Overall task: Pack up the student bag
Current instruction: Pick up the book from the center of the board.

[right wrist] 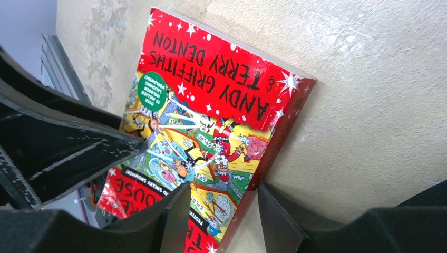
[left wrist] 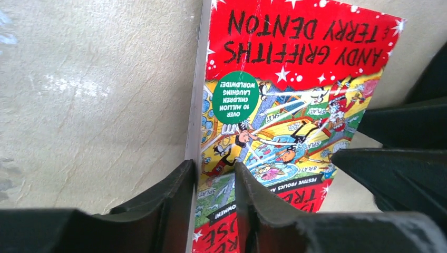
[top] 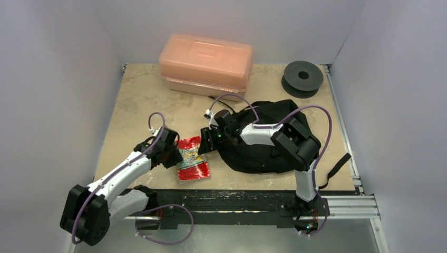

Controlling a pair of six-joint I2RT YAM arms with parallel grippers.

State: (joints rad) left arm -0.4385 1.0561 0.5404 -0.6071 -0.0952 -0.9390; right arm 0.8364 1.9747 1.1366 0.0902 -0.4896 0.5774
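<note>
- The student bag [top: 253,158] is slumping on the table [top: 137,105], right of centre in the overhead view. The right arm is lying across the top of it, and one strap [top: 334,168] is trailing off toward the lower right edge.
- Can't tell from here whether the zip is open, and I'm not seeing anything inside it.
- A red paperback book [top: 193,159] is lying outside the bag, flat on the table just off the bag's left side. The cover is facing up and it's reading "Andy Griffiths & Terry Denton".
- The left gripper [left wrist: 213,174] is coming at the book from the left. Its jaws are standing partly open and straddling the page edge, with one finger against the pages and the other over the cover. Honestly can't tell if it's actually pinching yet.
- The right gripper [right wrist: 221,192] is reaching in from the bag side. Its jaws are sitting open around the spine corner, with a sliver of table showing between the spine and the outer finger, so it's not gripping anything.
- The orange-pink plastic box [top: 205,63] is sitting at the top centre with its lid closed. It's too cloudy to see what's in it.
- The black spool [top: 302,77] is sitting at the upper right, well apart from the rest.
</note>
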